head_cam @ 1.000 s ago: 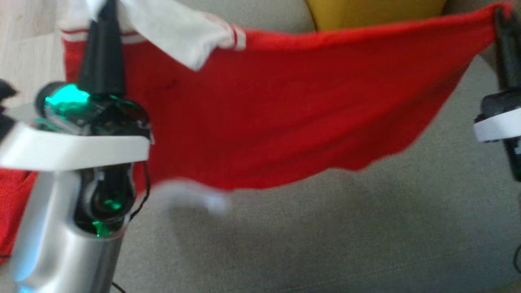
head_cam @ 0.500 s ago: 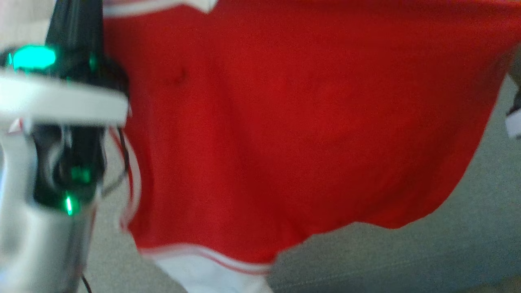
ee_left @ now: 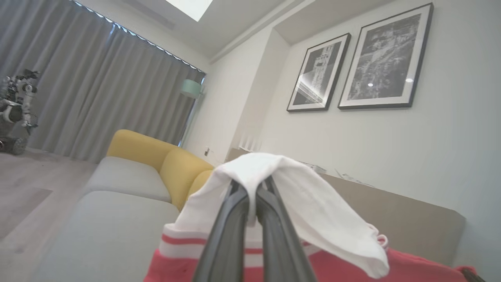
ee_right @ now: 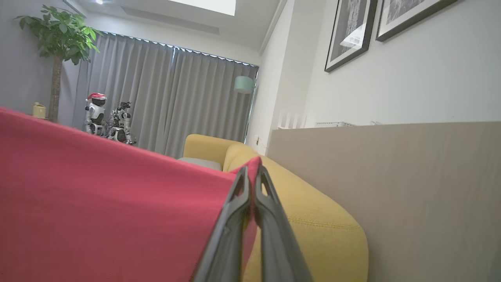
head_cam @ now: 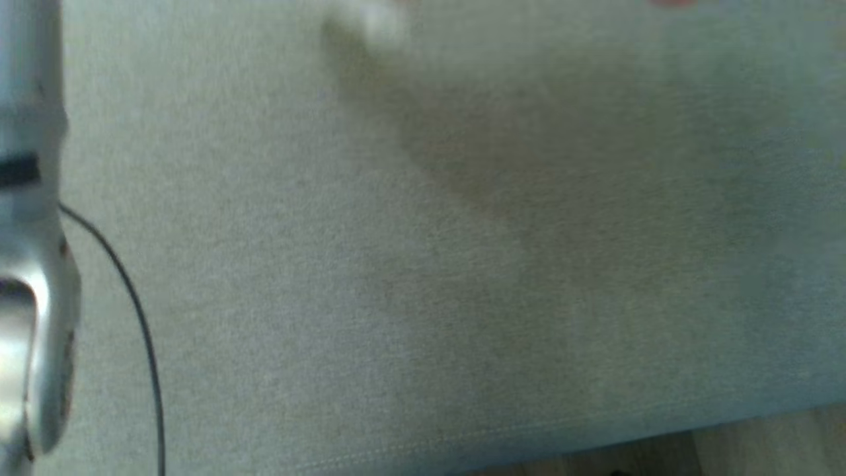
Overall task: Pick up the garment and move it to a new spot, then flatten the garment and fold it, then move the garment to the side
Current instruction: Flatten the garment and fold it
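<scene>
The left gripper (ee_left: 252,190) is closed on the white sleeve (ee_left: 313,203), and the right gripper (ee_right: 252,176) on a red corner of the garment (ee_right: 98,196), which hangs stretched between them above the sofa seat (head_cam: 264,264). Best to lower both evenly, keeping the edge tight.

Your surface notes:
- Garment (ee_right: 98,203): soft matt knit cloth, red body, white sleeve.
- Sofa seat (head_cam: 396,264): grey woven fabric, matt, faintly rough.
- Yellow backrest (ee_right: 313,223): coarser matt weave.
- Left forearm (head_cam: 33,311): glossy silver shell.
- Right gripper (ee_right: 253,172): dark, smooth, plastic-looking fingers with a slight sheen.
- Framed pictures (ee_left: 381,58): glossy glass.
</scene>
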Tool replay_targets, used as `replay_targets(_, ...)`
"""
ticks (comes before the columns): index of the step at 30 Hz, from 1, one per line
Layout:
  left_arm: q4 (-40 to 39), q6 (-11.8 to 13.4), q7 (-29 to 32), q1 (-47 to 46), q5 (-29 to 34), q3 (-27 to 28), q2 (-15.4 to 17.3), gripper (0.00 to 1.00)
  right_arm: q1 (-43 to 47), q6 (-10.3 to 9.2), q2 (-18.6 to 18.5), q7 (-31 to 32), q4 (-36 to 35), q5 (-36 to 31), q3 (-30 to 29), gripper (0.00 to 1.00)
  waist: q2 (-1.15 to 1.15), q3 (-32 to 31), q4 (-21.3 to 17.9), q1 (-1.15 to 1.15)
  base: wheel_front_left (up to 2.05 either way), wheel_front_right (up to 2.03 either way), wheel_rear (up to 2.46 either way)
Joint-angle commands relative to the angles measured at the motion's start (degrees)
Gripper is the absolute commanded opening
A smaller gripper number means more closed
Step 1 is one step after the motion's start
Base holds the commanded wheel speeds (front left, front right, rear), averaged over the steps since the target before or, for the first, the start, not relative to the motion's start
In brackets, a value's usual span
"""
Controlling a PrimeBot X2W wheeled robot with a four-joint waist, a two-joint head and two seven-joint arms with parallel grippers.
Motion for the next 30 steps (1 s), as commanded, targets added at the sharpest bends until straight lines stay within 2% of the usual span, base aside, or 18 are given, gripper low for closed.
replay_targets(1,-0.03,-0.64,-1.53,-3.85,1.08,1.34,2.39,0.0,-2.26,0.11,0.58,-1.65,0.19,-0.72,0.34,0.0,0.0,2.98,1.67,-0.01,0.0,0.0,0.0)
replay_targets(6,9.03,-3.93,-7.0,-8.27,3.1,0.16,1.44,0.0,-7.5,0.11,1.94,-9.72,10.56,-2.16,-0.27,0.0,0.0,4.13,2.85,-0.01,0.0,0.0,0.0)
replay_targets(12,15.01,-6.48,-9.37,-4.84,5.0,-2.4,0.94,0.0,-4.22,0.11,4.06,-13.27,20.47,0.72,2.68,0.0,0.0,5.19,3.84,-0.01,0.0,0.0,0.0)
replay_targets(20,18.11,-8.17,-10.51,11.18,6.87,-4.46,3.76,0.0,5.41,0.11,4.53,-14.14,27.59,7.55,11.41,0.0,0.0,2.83,4.88,-0.01,0.0,0.0,0.0)
replay_targets(26,18.68,-8.96,-9.72,25.32,6.53,-9.14,7.23,0.0,13.01,0.11,2.38,-11.45,29.79,12.24,19.67,0.0,0.0,-1.13,5.27,-0.01,0.0,0.0,0.0)
replay_targets(30,15.8,-9.07,-6.15,32.58,4.7,-14.05,9.88,0.0,17.57,0.11,-0.25,-8.54,28.98,15.15,25.43,0.0,0.0,-3.68,5.48,-0.01,0.0,0.0,0.0)
